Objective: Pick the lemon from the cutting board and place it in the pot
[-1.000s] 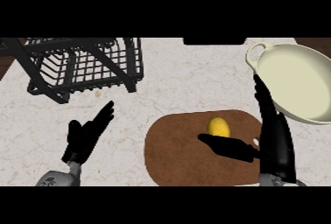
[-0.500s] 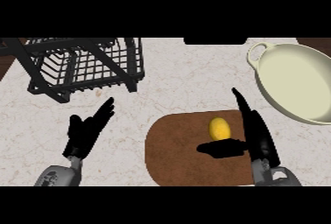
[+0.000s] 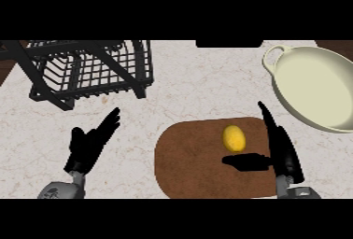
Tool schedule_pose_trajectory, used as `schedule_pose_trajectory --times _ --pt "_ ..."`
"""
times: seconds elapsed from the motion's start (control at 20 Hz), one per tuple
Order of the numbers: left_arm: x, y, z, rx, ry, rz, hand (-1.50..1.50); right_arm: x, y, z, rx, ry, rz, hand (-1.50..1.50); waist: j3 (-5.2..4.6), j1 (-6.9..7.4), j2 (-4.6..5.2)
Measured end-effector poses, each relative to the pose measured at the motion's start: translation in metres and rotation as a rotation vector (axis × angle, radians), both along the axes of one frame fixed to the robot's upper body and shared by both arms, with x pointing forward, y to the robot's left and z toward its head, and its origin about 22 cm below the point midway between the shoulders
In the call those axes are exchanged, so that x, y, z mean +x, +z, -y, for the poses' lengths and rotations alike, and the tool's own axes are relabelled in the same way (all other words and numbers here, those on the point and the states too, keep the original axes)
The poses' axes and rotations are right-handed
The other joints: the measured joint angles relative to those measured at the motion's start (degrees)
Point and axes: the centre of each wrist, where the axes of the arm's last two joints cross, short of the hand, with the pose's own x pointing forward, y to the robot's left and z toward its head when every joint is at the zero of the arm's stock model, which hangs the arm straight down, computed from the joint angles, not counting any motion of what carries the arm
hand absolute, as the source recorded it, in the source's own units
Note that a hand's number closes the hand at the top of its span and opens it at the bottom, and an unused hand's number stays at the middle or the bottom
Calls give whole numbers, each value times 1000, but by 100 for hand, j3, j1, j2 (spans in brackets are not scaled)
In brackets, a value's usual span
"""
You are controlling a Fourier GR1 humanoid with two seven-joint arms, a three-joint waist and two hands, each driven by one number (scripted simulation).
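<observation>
Head view looks steeply down on a pale, marbled worktop (image 3: 200,88). Right of centre, toward the bottom of the frame, lies a brown cutting board (image 3: 193,172) with rounded corners, and on its upper right part rests the lemon (image 3: 234,137), a yellow oval. Its long axis runs almost straight up and down the frame, one tip pointing to the top edge and the other to the bottom edge, with only a slight lean. The right hand (image 3: 281,149) comes in from the lower right and stands over the board's right side: its fingers (image 3: 267,122) are straight and held together, pointing to the top of the frame just right of the lemon, while the thumb (image 3: 244,162) juts out to the left just below the fruit. The fingers are spread away from the thumb and clamp on nothing; whether any part touches the lemon cannot be told. The cream pot (image 3: 314,86), wide and shallow with a loop handle at its upper left, sits in the upper right, well apart from the lemon. The left hand (image 3: 88,144) rests at the lower left over bare worktop, fingers straight and slightly apart, pointing up and right. A black wire rack (image 3: 86,70) fills the upper left.
</observation>
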Motion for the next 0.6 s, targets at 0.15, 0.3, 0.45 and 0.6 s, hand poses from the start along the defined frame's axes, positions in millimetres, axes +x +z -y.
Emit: schedule_pose_trajectory --times 0.15,0.3,0.45,0.6 --pt "0 1 -6 -1 3 3 0 -10 -13 7 39 7 15 -150 1 -5 0" --pt "-2 2 -2 -4 3 3 0 -15 -15 12 113 29 52 -150 1 -6 -1" --pt "-2 -1 3 -8 -1 7 0 -8 -26 14 191 37 85 -150 2 2 2" --pt "1 -4 -2 -8 5 4 0 -9 -34 10 268 35 112 -150 1 -1 2"
